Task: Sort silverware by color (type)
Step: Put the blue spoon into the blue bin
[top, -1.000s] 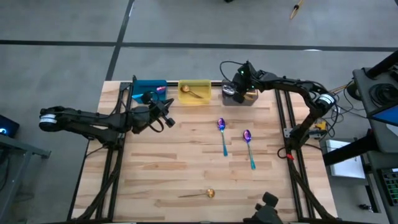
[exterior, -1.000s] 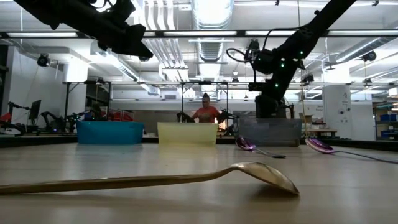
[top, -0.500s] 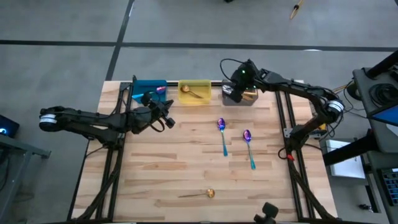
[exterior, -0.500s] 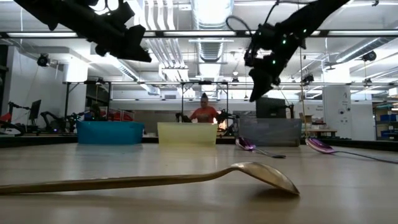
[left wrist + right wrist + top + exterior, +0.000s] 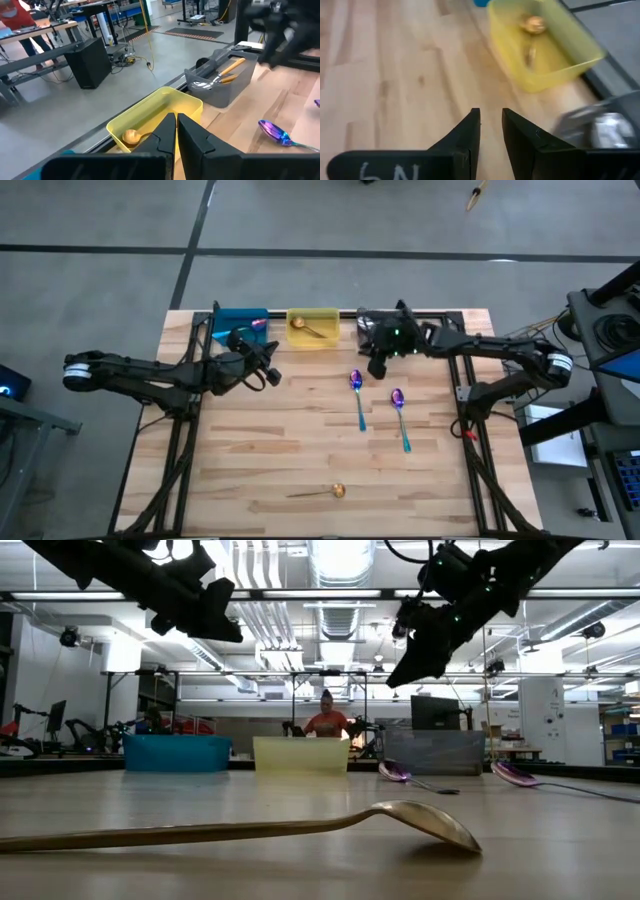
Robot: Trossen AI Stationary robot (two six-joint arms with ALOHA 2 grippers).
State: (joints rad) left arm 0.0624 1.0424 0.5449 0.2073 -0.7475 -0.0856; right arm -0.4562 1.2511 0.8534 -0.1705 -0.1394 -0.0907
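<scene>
1. A pale wood-plank table [image 5: 300,450] is sitting on a grey concrete floor; three plastic bins are lining its far edge: blue bin [image 5: 238,322], yellow bin [image 5: 313,328], gray bin [image 5: 220,82].
2. Beyond the table, the low view is showing a workshop with strip lights, benches and a person [image 5: 327,720] in a red top.
3. Left gripper [image 5: 272,367] is hovering above the table just in front of the blue bin, fingers [image 5: 167,135] pressed together, carrying nothing.
4. Right gripper [image 5: 377,367] is hanging above the table in front of the gray bin, near the purple spoons, its fingers [image 5: 470,130] parted by a narrow gap with nothing between them.
5. Compared with a second ago, the right gripper is no longer over the gray bin; it has pulled back toward the table's middle. The left arm is barely shifting.
6. Two iridescent purple spoons [image 5: 357,394] [image 5: 400,413] with teal handles are lying side by side mid-table, bowls toward the bins.
7. A gold spoon [image 5: 318,492] is lying alone near the front edge, shiny, bowl down.
8. Another gold spoon [image 5: 134,136] is resting in the yellow bin; orange-handled spoons [image 5: 220,75] with silver bowls are lying in the gray bin.
</scene>
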